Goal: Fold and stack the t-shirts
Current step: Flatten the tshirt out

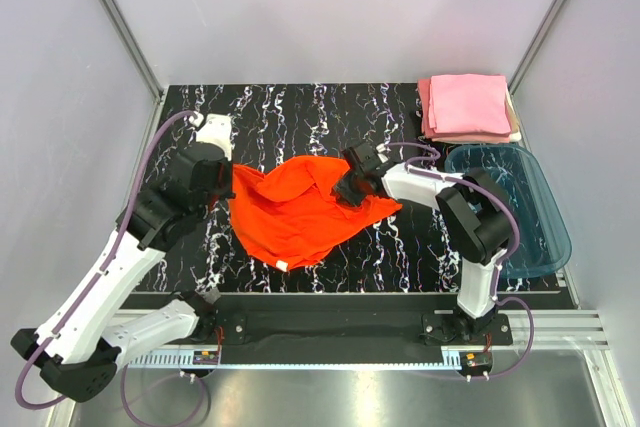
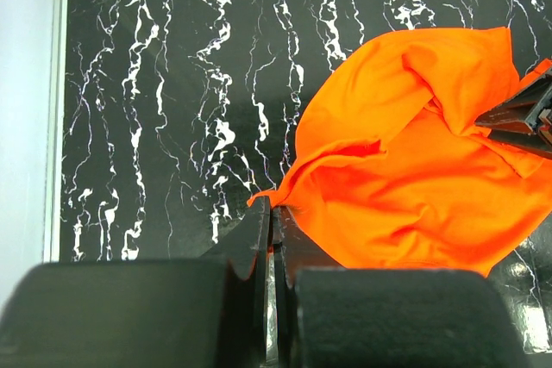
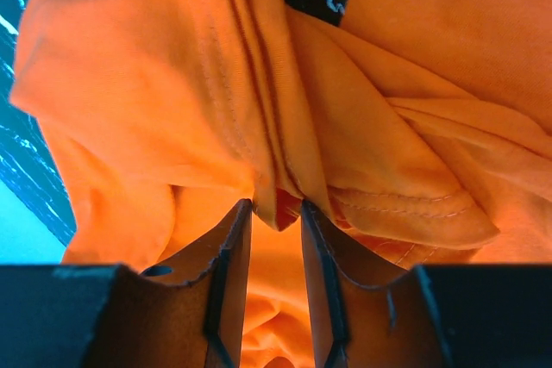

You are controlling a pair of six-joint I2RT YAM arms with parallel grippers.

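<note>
orange t-shirt (image 1: 295,212) lies crumpled mid desk (image 1: 300,107), btwn the arms. l hand (image 2: 272,211) pinched shut on its left corner. r hand (image 3: 276,206) part open, shirt fold btwn its fingers. pink t-shirts (image 1: 468,107) stacked at far right corner.

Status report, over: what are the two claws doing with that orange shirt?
Left gripper pinching a corner of the orange t-shirt. Right gripper astride a fold, jaws narrow, grip unclear. Shirt crumpled, unfolded. Pink stack and teal tub off to the side.
</note>
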